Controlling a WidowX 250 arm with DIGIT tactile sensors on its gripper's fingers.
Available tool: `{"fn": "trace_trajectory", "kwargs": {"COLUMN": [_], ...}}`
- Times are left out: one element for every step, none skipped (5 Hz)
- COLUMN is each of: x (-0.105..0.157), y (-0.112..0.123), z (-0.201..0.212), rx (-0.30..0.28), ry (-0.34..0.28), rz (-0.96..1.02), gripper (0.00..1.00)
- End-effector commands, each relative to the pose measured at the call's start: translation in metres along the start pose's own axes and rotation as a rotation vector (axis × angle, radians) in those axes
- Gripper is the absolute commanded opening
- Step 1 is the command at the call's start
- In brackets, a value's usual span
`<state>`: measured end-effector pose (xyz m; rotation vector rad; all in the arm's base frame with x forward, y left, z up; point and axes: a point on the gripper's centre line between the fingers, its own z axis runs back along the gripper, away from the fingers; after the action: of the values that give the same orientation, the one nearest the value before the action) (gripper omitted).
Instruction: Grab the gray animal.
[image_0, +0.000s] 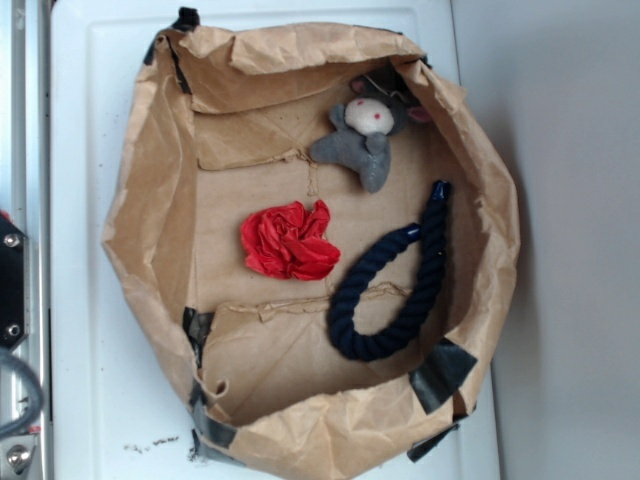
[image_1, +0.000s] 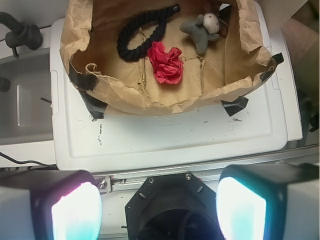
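Observation:
The gray animal (image_0: 363, 140), a small plush with a cream face and pink ears, lies in the far corner of a shallow brown paper tray (image_0: 150, 200). The wrist view shows the gray animal (image_1: 202, 31) at the tray's top right. My gripper (image_1: 159, 200) hangs well back from the tray, over the robot's black base. It is open, with its two pale pads far apart and nothing between them. The gripper does not appear in the exterior view.
A red crumpled paper ball (image_0: 290, 240) lies mid-tray, and a dark navy rope loop (image_0: 390, 285) lies to its right. The tray sits on a white lid (image_1: 170, 135). A metal rail (image_1: 200, 167) and the black base (image_1: 170, 205) lie under the gripper.

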<state>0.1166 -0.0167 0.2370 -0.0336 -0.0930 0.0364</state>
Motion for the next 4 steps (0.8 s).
{"fn": "trace_trajectory", "kwargs": {"x": [0.0, 0.047, 0.094, 0.094], "y": [0.0, 0.006, 0.026, 0.026], "z": [0.0, -0.032, -0.069, -0.069], "rx": [0.0, 0.006, 0.016, 0.016], "ry": [0.0, 0.018, 0.018, 0.018], "rz": [0.0, 0.063, 0.159, 0.159], "gripper": [1.0, 1.0, 1.0, 1.0]}}
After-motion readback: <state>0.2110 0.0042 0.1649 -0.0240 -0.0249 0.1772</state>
